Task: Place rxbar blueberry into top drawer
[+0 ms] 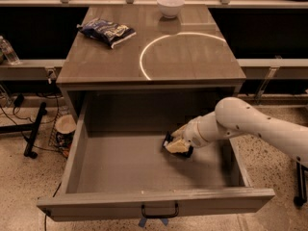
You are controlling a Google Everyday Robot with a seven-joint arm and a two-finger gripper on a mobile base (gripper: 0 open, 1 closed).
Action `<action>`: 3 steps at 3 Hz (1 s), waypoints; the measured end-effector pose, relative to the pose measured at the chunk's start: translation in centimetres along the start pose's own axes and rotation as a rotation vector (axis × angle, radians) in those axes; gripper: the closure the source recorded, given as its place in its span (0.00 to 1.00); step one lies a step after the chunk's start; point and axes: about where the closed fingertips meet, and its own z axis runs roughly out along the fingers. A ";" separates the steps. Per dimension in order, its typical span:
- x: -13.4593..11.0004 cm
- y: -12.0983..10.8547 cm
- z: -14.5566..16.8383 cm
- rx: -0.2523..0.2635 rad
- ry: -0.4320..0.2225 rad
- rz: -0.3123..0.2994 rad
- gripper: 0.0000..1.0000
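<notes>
The top drawer [154, 196] is pulled wide open, with its black handle [159, 211] centred on the front panel. My gripper [176, 146] reaches in from the right and is low over the drawer floor, right of centre. It is opening around the rxbar blueberry [168, 140], a small dark bar. Only the bar's dark edges show around the pale fingers [177, 147]. I cannot tell whether the bar touches the drawer floor.
On the tabletop above, a crinkled blue-and-white snack bag [107, 31] lies at the back left and a white bowl [170, 6] stands at the back centre. A white cup [65, 125] and cables are on the floor to the left of the drawer.
</notes>
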 end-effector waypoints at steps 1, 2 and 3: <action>-1.6 0.2 0.0 -0.014 -0.023 0.013 0.02; -3.7 0.5 -1.1 -0.015 -0.061 0.020 0.00; -5.7 -0.2 -4.0 0.017 -0.108 0.024 0.00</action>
